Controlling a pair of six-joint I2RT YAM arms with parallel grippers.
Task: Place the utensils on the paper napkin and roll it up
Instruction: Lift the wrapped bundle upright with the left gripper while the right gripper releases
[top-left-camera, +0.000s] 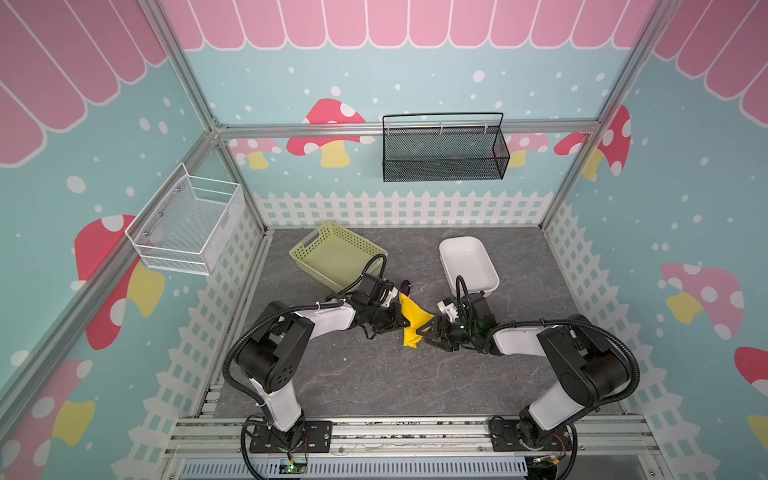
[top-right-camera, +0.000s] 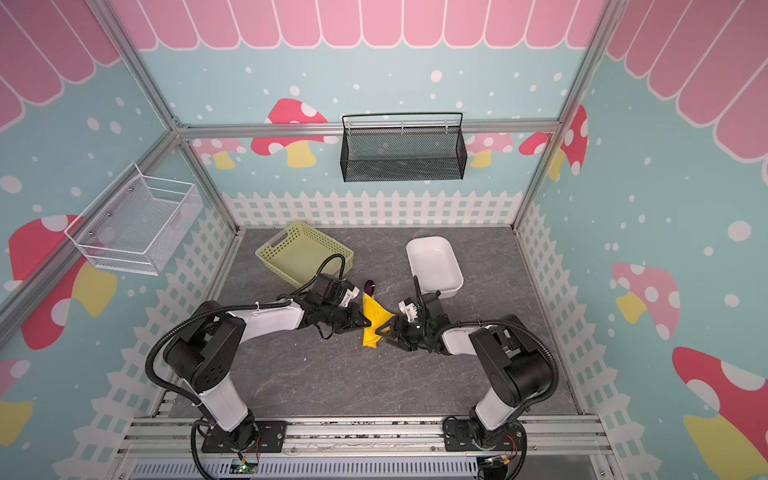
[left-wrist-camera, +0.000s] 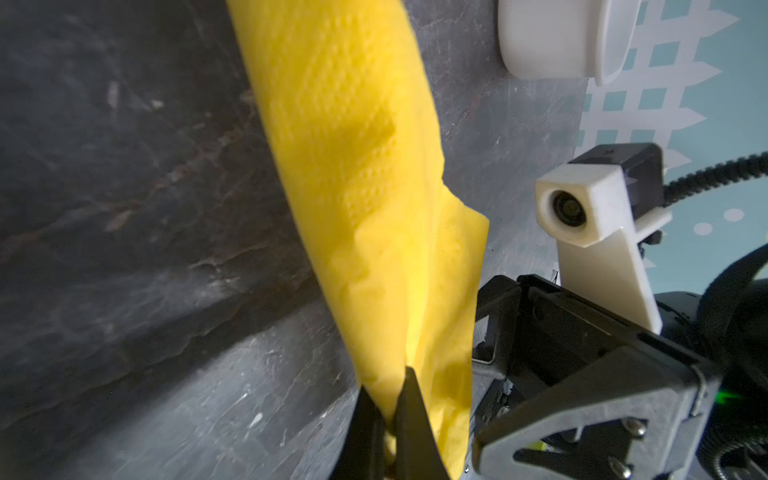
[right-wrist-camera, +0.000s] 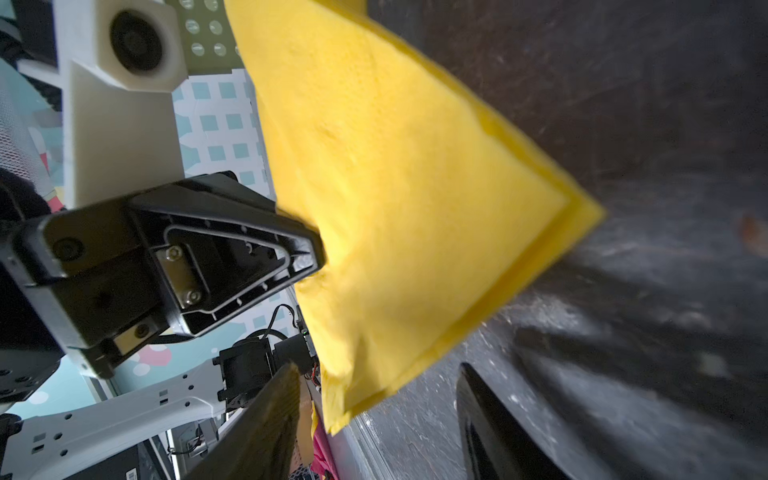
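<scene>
Grey marbled counter (top-left-camera: 374, 374) floored a booth papered with mushrooms and a white picket fence. From the front rail the two arms reached inward and met at the paper napkin (top-left-camera: 413, 320). It was at mid-counter between them, a loose yellow bundle with one triangular flap pointing toward the right arm.

The left gripper (left-wrist-camera: 392, 399) was clamped on the napkin's edge. Its wrist view showed both dark fingers pinched on the paper, which the top views only hinted at. That hold likely pinned the bundle so it would not unroll.

The right gripper (right-wrist-camera: 374, 415) stood open, its fingers spread either side of the flap's layered corner. Whether they touched the paper I could not tell. It seemed placed to take the flap and turn it over.

Only the top views showed the bundle's far end, where the dark purple spoon (top-left-camera: 405, 286) poked out. The other utensils were out of sight, presumably wrapped inside.

Beyond lay a pale green basket (top-left-camera: 307, 255) and a white tub (top-left-camera: 467, 259). On the walls hung a black mesh basket (top-left-camera: 444, 153) and a white wire basket (top-left-camera: 187, 224) — none of them, apparently, part of this step.
</scene>
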